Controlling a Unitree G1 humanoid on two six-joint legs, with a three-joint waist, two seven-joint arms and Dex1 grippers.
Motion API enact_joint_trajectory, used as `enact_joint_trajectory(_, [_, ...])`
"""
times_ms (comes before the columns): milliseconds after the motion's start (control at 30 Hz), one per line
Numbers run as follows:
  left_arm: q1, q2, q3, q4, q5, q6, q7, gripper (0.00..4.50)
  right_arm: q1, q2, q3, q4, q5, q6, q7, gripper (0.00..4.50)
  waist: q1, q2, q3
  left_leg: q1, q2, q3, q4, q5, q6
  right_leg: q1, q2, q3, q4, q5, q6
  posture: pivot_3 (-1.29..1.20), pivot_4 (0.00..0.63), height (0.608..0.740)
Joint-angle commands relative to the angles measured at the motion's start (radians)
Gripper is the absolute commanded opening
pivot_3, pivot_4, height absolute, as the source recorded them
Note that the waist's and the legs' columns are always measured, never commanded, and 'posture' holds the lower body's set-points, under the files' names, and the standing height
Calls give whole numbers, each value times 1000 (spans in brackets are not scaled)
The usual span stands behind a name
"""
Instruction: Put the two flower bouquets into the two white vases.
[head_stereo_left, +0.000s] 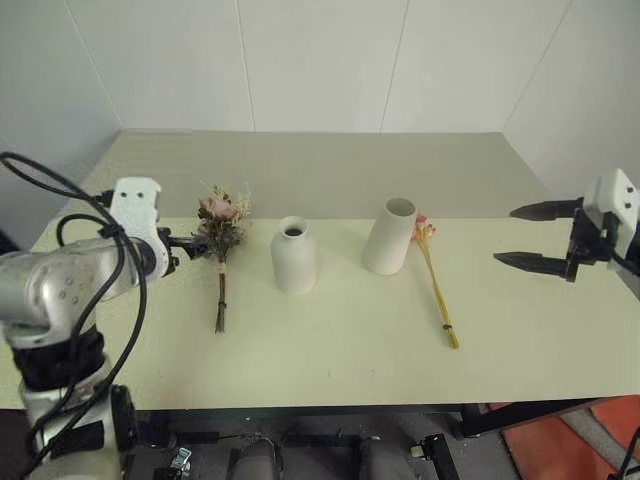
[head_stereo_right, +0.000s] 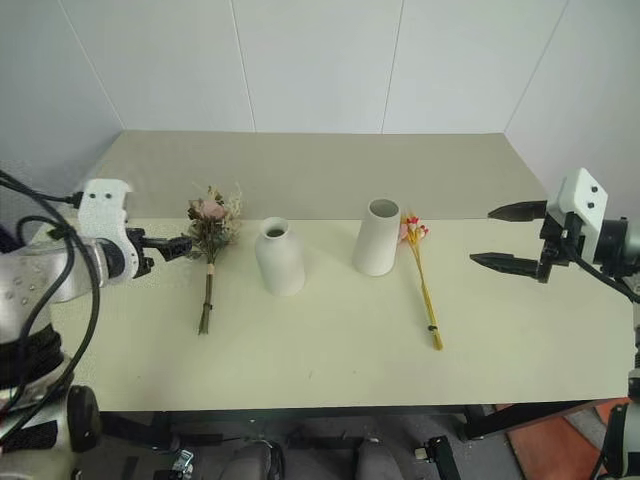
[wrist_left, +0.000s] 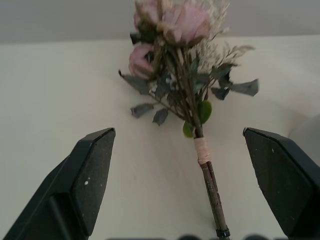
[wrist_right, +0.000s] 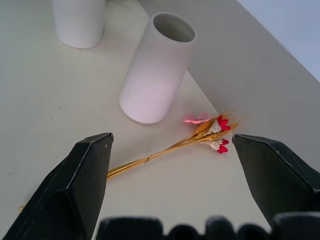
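left wrist: tan string around bushy pink rose bunch (wrist_left: 200, 150) | smooth round white bottle vase (head_stereo_left: 294, 256) | left gripper (wrist_left: 190, 180), right gripper (wrist_right: 170, 170) spread wide, holding nothing

My left gripper (head_stereo_right: 180, 244) sits low at the left of the scene, pointing right and a little downward, its fingers (wrist_left: 92, 172) spread wide with nothing between them. The left forearm comes in from the near left. My right gripper (head_stereo_left: 535, 236) hangs at the right side, held higher, pointing left, its two black fingers (head_stereo_left: 545, 210) wide apart and empty. The right wrist reaches in from the right edge.
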Motion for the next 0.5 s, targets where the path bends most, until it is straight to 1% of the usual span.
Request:
enact_joint_trajectory(33, [-65, -17, -54, 96, 31, 5, 2, 4457, -30, -11, -5, -35, 13, 10, -6, 4500, 2, 0, 0, 0, 0, 0, 0, 0, 0, 0, 0, 0, 0, 0, 0, 0, 150, 740])
enact_joint_trajectory(200, [-174, -82, -81, 265, 98, 3, -22, 4457, -22, -8, -2, -37, 12, 8, -13, 4500, 8, -1, 1, -1, 0, 0, 0, 0, 0, 0, 0, -1, -1, 1, -1, 0, 150, 740])
enact_joint_trajectory(333, [-273, -138, -84, 448, 182, -46, -15, 4457, 11, -2, -14, -65, 16, 16, -43, 4500, 7, -1, 1, -2, -1, 0, 0, 0, 0, 0, -1, -1, -1, 1, -1, 0, 150, 740])
enact_joint_trajectory(467, [-336, -156, -89, 574, 244, -86, -21, 4457, 42, -6, -34, -107, 35, 38, -59, 4500, 3, -1, 1, -2, -1, 0, 0, 0, 0, 0, -1, -1, -1, 1, -1, 0, 150, 740])
enact_joint_trajectory(500, [-347, -152, -112, 593, 254, -91, -36, 4457, 53, -11, -42, -122, 41, 45, -61, 4500, 0, -1, 1, -2, -1, 0, 0, 0, 0, 0, -1, -1, -1, 1, -1, 0, 150, 740])
